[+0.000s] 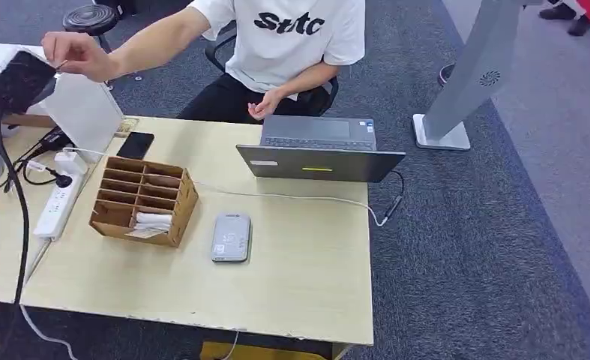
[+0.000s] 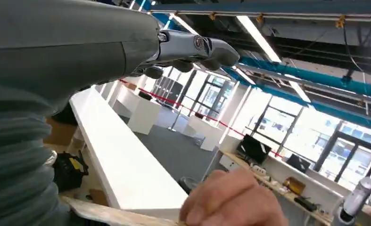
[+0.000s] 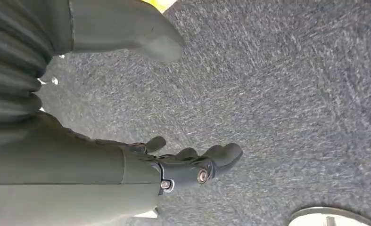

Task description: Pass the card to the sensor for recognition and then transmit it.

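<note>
Your left hand (image 1: 18,79) is raised at the far left corner of the bench (image 1: 292,285), and the person's hand (image 1: 78,54) meets it there. From the wrist camera your left fingers (image 2: 193,47) reach out fairly straight, and no card sits between them. The person's knuckles fill the near edge of that picture. Your right hand (image 3: 174,165) hangs over the grey carpet (image 3: 292,94), fingers (image 3: 221,155) loosely apart with nothing in them. On the bench the grey card reader (image 1: 231,237) lies flat, just beside the wooden slotted box (image 1: 143,199), which has white cards (image 1: 153,220) in its front compartment. Behind the reader stands an open laptop (image 1: 318,150), facing the seated person.
</note>
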